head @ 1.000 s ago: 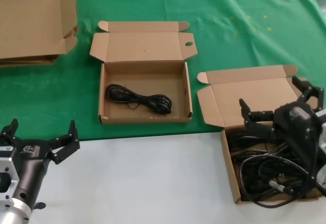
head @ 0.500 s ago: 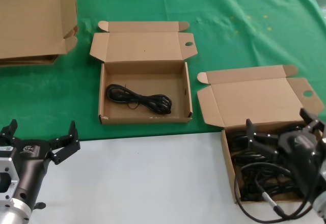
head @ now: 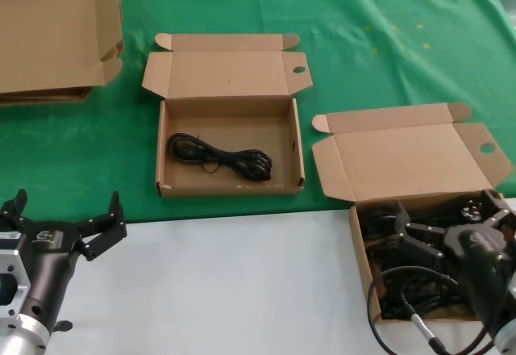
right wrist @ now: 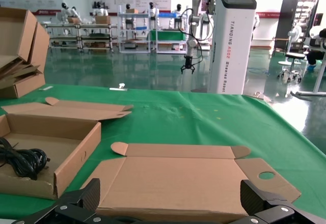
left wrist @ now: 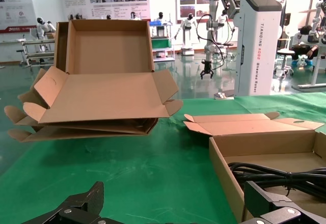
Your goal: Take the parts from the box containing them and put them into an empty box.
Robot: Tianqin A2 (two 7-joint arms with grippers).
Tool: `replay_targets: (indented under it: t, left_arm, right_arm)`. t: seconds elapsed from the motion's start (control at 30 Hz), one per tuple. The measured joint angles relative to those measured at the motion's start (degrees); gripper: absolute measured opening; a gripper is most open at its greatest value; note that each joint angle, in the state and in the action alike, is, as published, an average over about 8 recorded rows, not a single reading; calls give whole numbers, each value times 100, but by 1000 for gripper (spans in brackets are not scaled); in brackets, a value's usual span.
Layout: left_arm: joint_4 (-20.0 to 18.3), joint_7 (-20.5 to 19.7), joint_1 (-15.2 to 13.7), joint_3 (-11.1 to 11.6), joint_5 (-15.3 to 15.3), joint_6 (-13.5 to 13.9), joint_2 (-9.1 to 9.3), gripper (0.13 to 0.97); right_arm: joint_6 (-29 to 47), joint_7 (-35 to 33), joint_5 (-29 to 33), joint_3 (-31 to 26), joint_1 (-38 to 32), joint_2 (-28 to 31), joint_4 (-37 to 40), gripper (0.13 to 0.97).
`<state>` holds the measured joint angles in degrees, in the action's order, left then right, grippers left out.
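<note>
The box containing the parts (head: 360, 258) stands at the right with its plain lid (head: 403, 157) folded back. Black coiled cables (head: 403, 286) fill it. My right gripper (head: 445, 210) is open and held above the cables in this box; from the right wrist, the gripper (right wrist: 170, 193) faces the lid (right wrist: 188, 180). The other box (head: 230, 190), with a speck-marked lid, lies in the middle and holds one coiled cable (head: 222, 157). My left gripper (head: 67, 202) is open and parked at the near left; the left wrist view shows nothing between its tips (left wrist: 173, 193).
A stack of open cardboard (head: 52, 32) boxes lies at the far left on the green cloth (head: 387, 48). A white tabletop (head: 234, 282) runs along the near side. In the left wrist view, the stack (left wrist: 97, 102) lies ahead and the middle box (left wrist: 224, 173) beside it.
My right gripper has come down and back but is still above the box of cables, staying open. The left arm has not moved.
</note>
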<state>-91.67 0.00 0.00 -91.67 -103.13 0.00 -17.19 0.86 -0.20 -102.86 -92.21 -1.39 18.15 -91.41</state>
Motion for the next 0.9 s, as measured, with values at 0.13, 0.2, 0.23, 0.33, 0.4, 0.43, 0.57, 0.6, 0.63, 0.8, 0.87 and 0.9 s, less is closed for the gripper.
replay_targets:
  t: [0.13,0.2,0.23,0.33,0.4,0.43,0.57,0.6,0.63,0.8,0.87,0.9]
  left_arm:
    - [0,0,0,0,-1,0,0,966]
    - [0,0,0,0,-1,0,0,966]
    - [0,0,0,0,-1,0,0,966]
    - [0,0,0,0,-1,0,0,966]
    - [0,0,0,0,-1,0,0,966]
    - [0,0,0,0,-1,0,0,966]
    - [0,0,0,0,-1,0,0,966]
    - [0,0,0,0,-1,0,0,966]
    - [0,0,0,0,-1,0,0,966]
    - [0,0,0,0,-1,0,0,966]
    - [0,1,0,0,-1,0,0,966]
    - [0,1,0,0,-1,0,0,966]
  right_arm:
    - [0,0,0,0,0,0,0,966]
    - [0,0,0,0,0,0,0,966]
    - [0,0,0,0,0,0,0,966]
    - [0,0,0,0,0,0,0,966]
    - [0,0,0,0,0,0,0,966]
    - [0,0,0,0,0,0,0,966]
    - [0,0,0,0,0,0,0,966]
    - [0,0,0,0,0,0,0,966]
    - [0,0,0,0,0,0,0,966]
    - [0,0,0,0,0,0,0,966]
    - [0,0,0,0,0,0,0,966]
    - [0,0,0,0,0,0,0,966]
